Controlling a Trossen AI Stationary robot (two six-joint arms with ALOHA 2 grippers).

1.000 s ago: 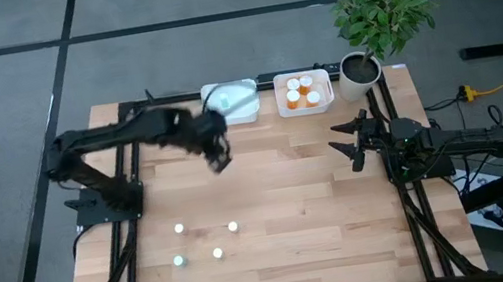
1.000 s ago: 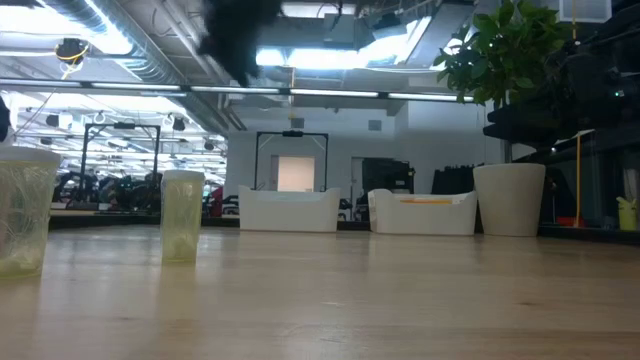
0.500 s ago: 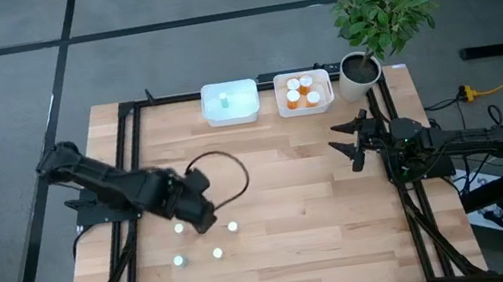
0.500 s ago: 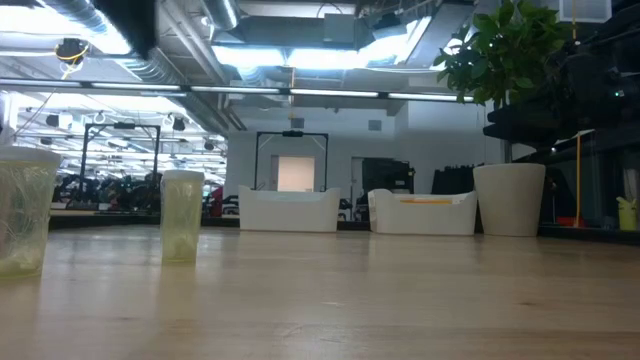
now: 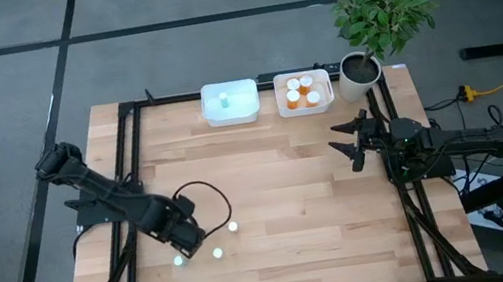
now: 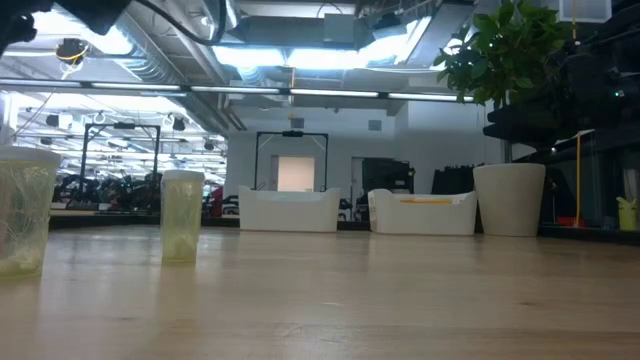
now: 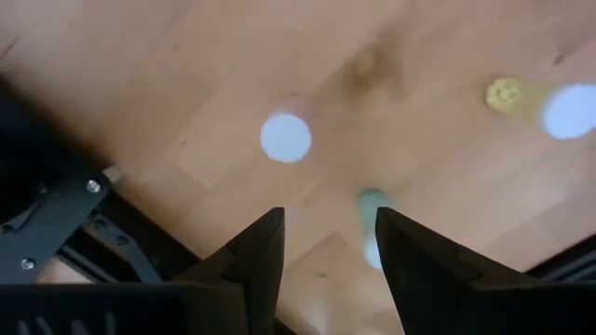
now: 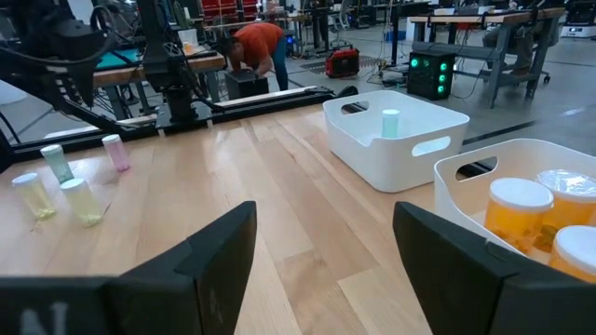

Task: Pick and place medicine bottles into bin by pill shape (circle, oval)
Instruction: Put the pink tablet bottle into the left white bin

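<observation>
Open and empty, the left gripper (image 5: 189, 238) hovers over the vials (image 5: 217, 253) on the table's (image 5: 291, 195) near left; a green vial (image 7: 372, 207) stands below its fingers. The right gripper (image 5: 347, 149), open, waits at right.

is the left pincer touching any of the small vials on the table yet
Apart. In the left wrist view the left pincer hangs open above the wood, and the pale green vial shows in the gap between its fingers with bare table around it.
</observation>
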